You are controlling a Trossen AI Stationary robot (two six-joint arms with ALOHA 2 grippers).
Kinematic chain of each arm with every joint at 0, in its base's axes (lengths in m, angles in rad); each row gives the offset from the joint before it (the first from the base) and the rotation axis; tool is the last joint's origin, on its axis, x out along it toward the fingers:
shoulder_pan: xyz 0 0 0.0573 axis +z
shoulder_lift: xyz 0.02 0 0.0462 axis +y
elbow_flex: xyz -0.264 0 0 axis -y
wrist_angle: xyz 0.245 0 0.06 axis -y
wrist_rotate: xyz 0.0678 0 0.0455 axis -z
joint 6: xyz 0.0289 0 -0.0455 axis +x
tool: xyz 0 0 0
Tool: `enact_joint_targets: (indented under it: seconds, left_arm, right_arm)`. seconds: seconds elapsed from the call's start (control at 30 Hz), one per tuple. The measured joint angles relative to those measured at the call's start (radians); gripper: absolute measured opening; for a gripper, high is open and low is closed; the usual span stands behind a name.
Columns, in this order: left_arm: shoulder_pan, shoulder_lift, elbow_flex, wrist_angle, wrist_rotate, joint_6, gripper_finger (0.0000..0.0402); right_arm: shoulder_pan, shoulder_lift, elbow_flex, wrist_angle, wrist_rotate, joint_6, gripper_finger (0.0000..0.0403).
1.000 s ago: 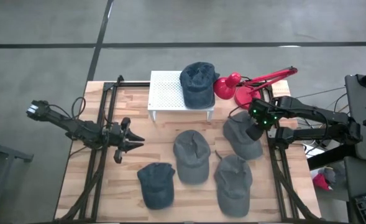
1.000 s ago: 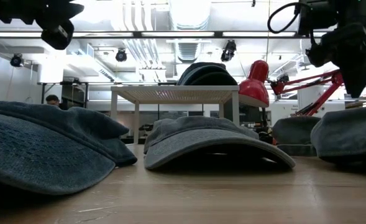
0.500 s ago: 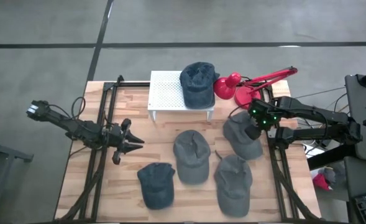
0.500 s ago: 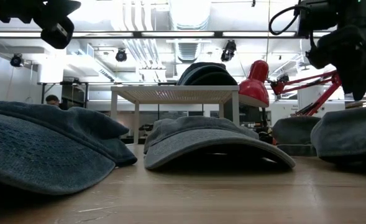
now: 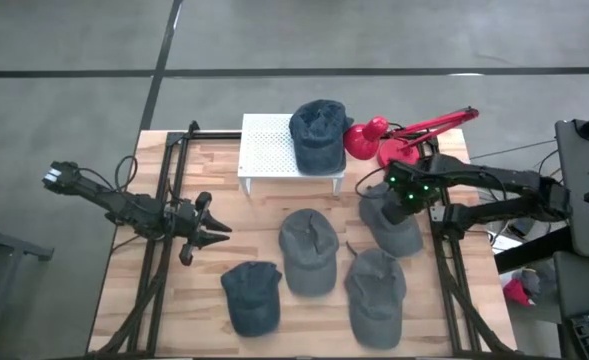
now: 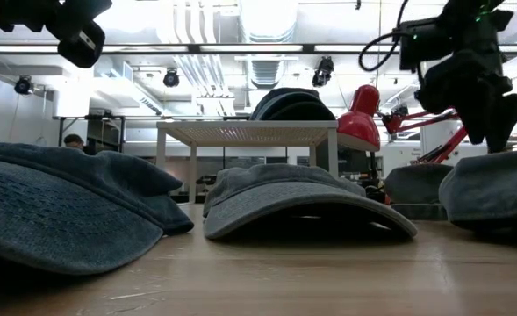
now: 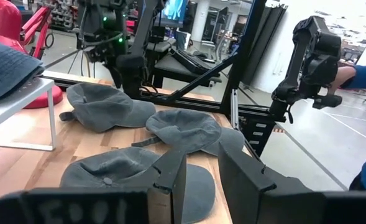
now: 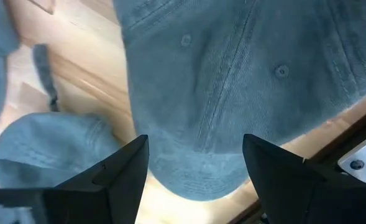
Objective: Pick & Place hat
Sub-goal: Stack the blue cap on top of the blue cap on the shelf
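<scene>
Overhead and side views of a wooden surface (image 5: 264, 215) carrying five denim hats. One hat (image 5: 319, 133) sits on the white perforated stand (image 5: 269, 150) at the far edge, beside a red desk lamp (image 5: 369, 138). Four more lie flat on the wood: centre hat (image 5: 307, 250), near-left hat (image 5: 251, 295), near-right hat (image 5: 376, 290), and far-right hat (image 5: 392, 225).

Right gripper (image 5: 406, 198) hangs directly over the crown of the far-right hat, pointing down. Its fingers (image 8: 123, 168) stand wide apart w/ nothing between them — wrist view looks straight down onto the crown seams and eyelets of that hat (image 8: 245, 87), which fills the space between the two fingertips. In the low view the same gripper (image 6: 491, 118) hangs above the hat's top; whether it touches the cloth cannot be told.

Left gripper (image 5: 212, 232) hovers over bare wood at the surface's left side, well apart from every hat, aimed toward the centre. Its fingers (image 7: 173, 180) are a little apart, holding nothing.

Bkgd, left wrist view — a person's blue sleeve (image 7: 363, 78) shows at the edge of the room beyond the surface.
</scene>
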Motion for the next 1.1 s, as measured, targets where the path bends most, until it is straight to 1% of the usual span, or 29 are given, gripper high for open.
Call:
enact_joint_targets:
  seconds: [0.27, 0.47, 0.67, 0.9, 1.1]
  left_arm:
    - [0.0, 0.0, 0.0, -0.001, 0.0, 0.001, 0.0097]
    - [0.0, -0.003, 0.0, -0.017, 0.0, 0.002, 0.0097]
    - [0.0, -0.005, 0.0, -0.022, -0.001, 0.002, 0.0097]
    - [0.0, -0.005, 0.0, -0.022, -0.001, 0.002, 0.0097]
    - [0.001, -0.005, 0.0, -0.022, -0.001, 0.001, 0.0097]
  right_arm:
    - [0.001, 0.08, 0.0, 0.022, -0.004, -0.019, 0.0263]
    - [0.001, 0.086, 0.0, 0.028, -0.004, -0.02, 0.0268]
    - [0.001, 0.087, -0.013, 0.04, 0.003, -0.01, 0.0263]
    - [0.002, 0.087, -0.086, 0.06, 0.003, 0.012, 0.0267]
    - [0.002, 0.086, -0.166, 0.137, 0.003, 0.037, 0.026]
